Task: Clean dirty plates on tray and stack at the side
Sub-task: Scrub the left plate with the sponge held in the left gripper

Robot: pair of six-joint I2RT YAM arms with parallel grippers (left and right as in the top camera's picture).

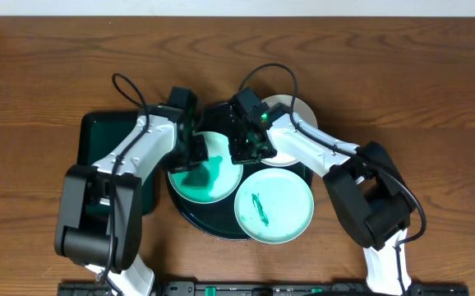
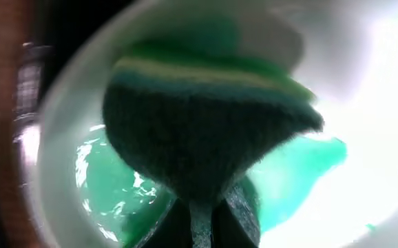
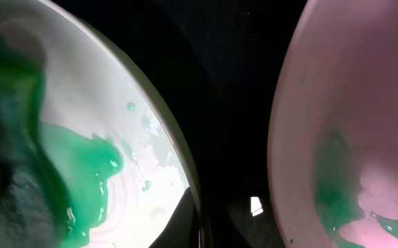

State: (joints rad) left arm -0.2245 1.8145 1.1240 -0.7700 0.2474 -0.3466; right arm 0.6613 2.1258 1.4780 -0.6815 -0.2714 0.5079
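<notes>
The round black tray holds three white plates. The left plate is smeared with green. My left gripper is shut on a teal-green sponge and presses it on this plate. My right gripper is shut on the same plate's right rim, with one finger inside it. The front plate has a green scribble and overhangs the tray's front right edge. The back plate lies partly under my right arm. It also shows with green marks in the right wrist view.
A rectangular dark green tray lies left of the black tray, under my left arm. Brown wooden table surrounds everything. The black tray's floor shows between the two plates in the right wrist view.
</notes>
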